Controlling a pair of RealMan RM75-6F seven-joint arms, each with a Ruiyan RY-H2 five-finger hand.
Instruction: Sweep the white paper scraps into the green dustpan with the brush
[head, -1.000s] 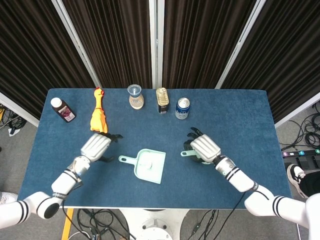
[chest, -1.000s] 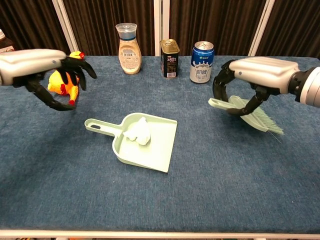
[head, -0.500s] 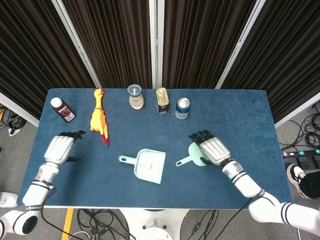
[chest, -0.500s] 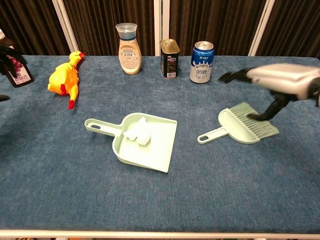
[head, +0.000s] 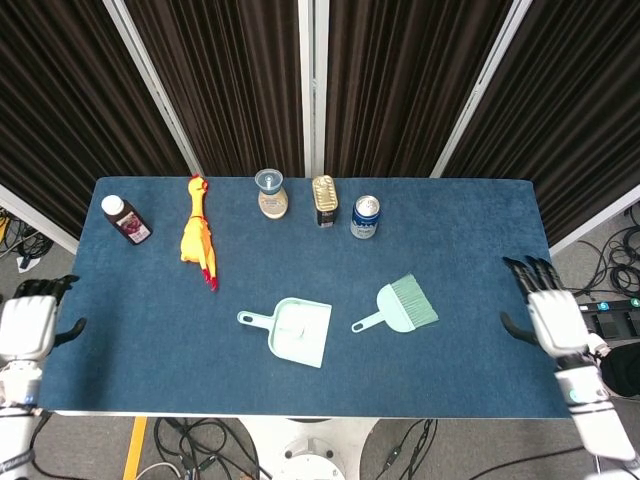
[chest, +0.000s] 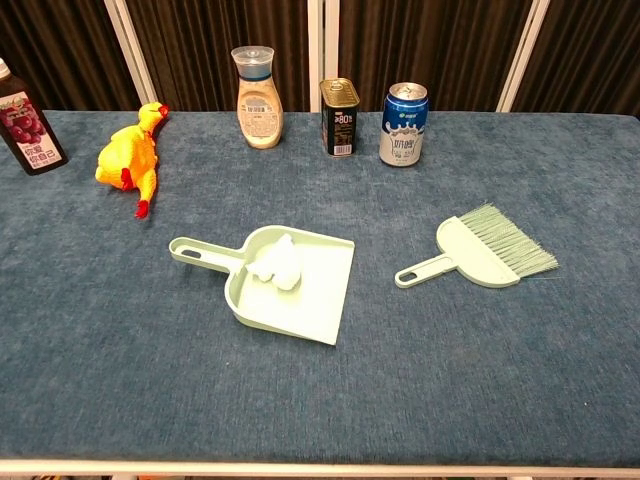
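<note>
The green dustpan (head: 312, 349) (chest: 315, 310) lies in the middle of the blue table with white paper scraps (head: 293, 326) (chest: 278, 264) inside it. The green brush (head: 399, 308) (chest: 487, 253) lies flat on the cloth to its right, touched by nothing. My left hand (head: 27, 321) is off the table's left edge, fingers spread and empty. My right hand (head: 548, 313) hovers over the right edge, also spread and empty. Neither hand appears in the chest view.
Along the back stand a dark juice bottle (head: 126, 219) (chest: 27, 120), a yellow rubber chicken (head: 197, 234) (chest: 128, 158), a beige bottle (head: 271, 193) (chest: 257, 96), a dark tin (head: 324, 200) (chest: 340, 117) and a blue can (head: 365, 216) (chest: 403, 124).
My right hand let go of the brush, which now lies on the table, and pulled back to the right edge. My left hand withdrew past the left edge.
</note>
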